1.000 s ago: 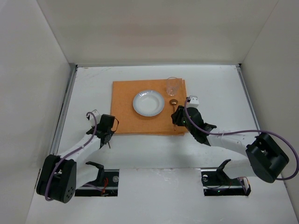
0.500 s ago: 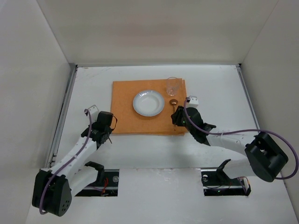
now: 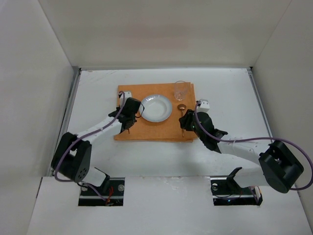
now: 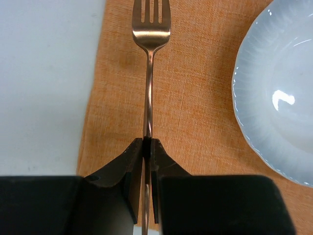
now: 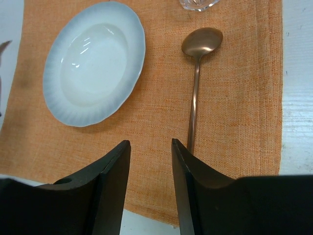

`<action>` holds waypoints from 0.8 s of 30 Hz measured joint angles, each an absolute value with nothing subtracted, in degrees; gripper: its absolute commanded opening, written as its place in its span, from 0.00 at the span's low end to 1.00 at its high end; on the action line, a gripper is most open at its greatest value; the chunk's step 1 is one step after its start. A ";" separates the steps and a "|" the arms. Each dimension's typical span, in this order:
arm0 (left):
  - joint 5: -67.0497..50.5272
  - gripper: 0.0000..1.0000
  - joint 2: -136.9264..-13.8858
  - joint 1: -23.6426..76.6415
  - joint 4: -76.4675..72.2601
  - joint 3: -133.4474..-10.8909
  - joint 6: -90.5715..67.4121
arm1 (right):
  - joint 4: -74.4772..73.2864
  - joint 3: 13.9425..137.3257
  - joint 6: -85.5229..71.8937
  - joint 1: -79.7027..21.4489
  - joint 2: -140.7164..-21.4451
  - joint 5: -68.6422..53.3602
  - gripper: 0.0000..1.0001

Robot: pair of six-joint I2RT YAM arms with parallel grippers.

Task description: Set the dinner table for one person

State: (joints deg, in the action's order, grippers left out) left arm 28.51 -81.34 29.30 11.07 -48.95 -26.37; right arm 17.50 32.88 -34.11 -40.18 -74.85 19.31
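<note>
The white dinner table [image 3: 230,93] carries an orange placemat [image 3: 146,131]. On the placemat stand a white plate [image 3: 155,107] and a clear glass [image 3: 181,89]. A copper spoon [image 3: 182,115] lies to the right of the plate. My left gripper [image 3: 128,126] is shut on the handle of a copper fork [image 4: 150,73] and holds it low over the placemat's left strip [image 4: 195,98], tines pointing away, left of the plate [image 4: 274,93]. My right gripper [image 5: 150,143] is open and empty over the placemat's near edge, just left of the spoon's handle [image 5: 193,112].
Thin metal rails [image 3: 68,112] run along the table's left and right edges. White walls enclose the table on three sides. Both arm bases sit at the near edge.
My left arm has swung right and away from the bare table onto the placemat's left strip, carrying the fork. The right arm has not moved.
</note>
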 measured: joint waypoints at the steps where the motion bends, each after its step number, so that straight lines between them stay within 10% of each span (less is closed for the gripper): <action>1: 28.49 0.05 -83.11 29.43 10.41 -49.50 -25.19 | 17.54 32.86 -34.11 -40.18 -74.87 19.35 0.45; 24: 32.77 0.09 -94.61 31.81 1.19 -49.60 -11.92 | 18.04 32.05 -34.02 -39.07 -74.74 23.59 0.46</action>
State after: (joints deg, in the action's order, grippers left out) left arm 32.77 -94.61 31.81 1.19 -49.60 -11.92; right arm 18.04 32.05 -34.02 -39.07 -74.74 23.59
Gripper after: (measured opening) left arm 0.087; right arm 0.459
